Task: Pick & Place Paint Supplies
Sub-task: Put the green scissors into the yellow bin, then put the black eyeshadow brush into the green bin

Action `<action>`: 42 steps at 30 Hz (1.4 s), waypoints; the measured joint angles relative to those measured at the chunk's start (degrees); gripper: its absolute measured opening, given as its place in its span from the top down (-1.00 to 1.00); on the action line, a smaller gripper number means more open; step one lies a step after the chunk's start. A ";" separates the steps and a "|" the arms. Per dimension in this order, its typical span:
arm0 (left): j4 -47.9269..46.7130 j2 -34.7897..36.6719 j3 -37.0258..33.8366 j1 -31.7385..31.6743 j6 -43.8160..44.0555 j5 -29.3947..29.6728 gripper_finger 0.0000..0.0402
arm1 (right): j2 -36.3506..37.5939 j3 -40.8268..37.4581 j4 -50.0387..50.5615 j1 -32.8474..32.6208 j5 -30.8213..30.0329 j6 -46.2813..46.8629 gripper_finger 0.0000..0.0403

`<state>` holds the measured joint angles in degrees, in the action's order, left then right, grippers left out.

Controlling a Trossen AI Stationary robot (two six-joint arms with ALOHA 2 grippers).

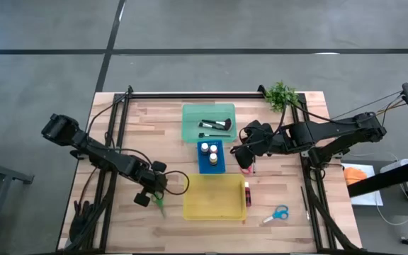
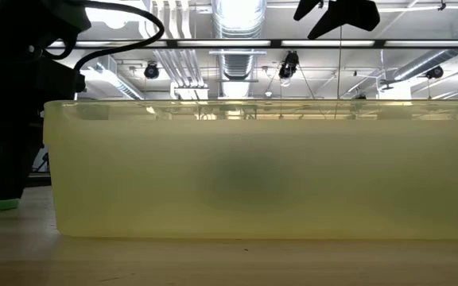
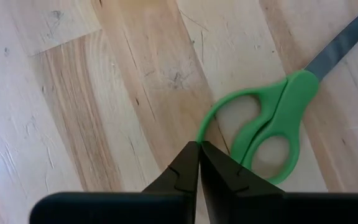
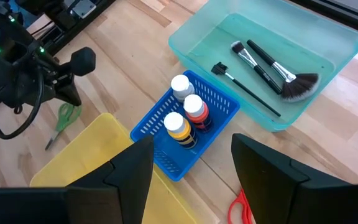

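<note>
From above, a pale wooden table [image 1: 154, 127] carries three plastic trays in a line down its middle: a translucent green tray [image 1: 190, 131] at the far end, a small blue slotted basket [image 1: 210, 167] in the middle, and a shallow yellow tray [image 1: 214, 197] nearest. Black-handled brushes [image 1: 215, 127] lie in the green tray and white-capped paint bottles [image 1: 209, 149] stand in the blue basket. A small magenta paint bottle [image 1: 247, 193] lies just right of the yellow tray, and blue-handled scissors [image 1: 278, 213] lie farther right, near the front edge. A leafy green plant [image 1: 282, 94] sits at the far right corner. The left gripper [image 1: 157, 195] is low at the yellow tray's left side, over green-handled scissors [image 1: 161, 206]. The right gripper [image 1: 245, 157] hangs just right of the blue basket, above something red.

At table height, the yellow tray's cloudy wall [image 2: 261, 171] fills most of the picture; the dark left arm [image 2: 10, 95] stands at its left, with a strip of green on the wood beneath.

In the left wrist camera, the left gripper's fingers [image 3: 185, 168] are pressed together, their tips on the wood touching the rim of a handle loop of the green scissors [image 3: 272, 124], which lie flat.

In the right wrist camera, the right gripper's fingers [image 4: 132, 168] are spread wide and empty just right of the blue basket [image 4: 219, 102]. A red scissors handle [image 4: 241, 208] shows between them on the wood.
</note>
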<state>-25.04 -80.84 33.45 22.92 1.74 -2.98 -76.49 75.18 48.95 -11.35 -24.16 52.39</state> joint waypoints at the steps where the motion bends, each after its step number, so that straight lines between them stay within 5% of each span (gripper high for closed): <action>1: 0.00 0.00 0.00 0.00 0.00 0.00 0.90 | 0.00 0.00 0.02 0.02 -0.02 0.09 -0.06; 21: -0.14 0.04 2.27 -0.67 0.04 3.65 0.89 | 0.00 -0.09 0.12 0.31 -0.97 1.01 -0.06; 27: -0.09 0.04 3.30 -3.20 1.16 3.60 0.72 | 0.00 -0.09 0.67 0.50 -1.36 1.92 -0.06; 38: -2.74 6.22 3.34 -6.06 1.39 9.18 0.38 | 0.00 -0.93 24.58 0.53 -1.07 22.23 -0.06; 42: -3.30 10.27 3.34 -7.18 4.31 11.44 0.37 | 0.21 -4.18 26.82 1.47 5.03 27.03 -0.06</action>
<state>-28.34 -70.57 36.80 15.74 6.05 8.46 -76.28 71.00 75.77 -9.89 -19.13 79.43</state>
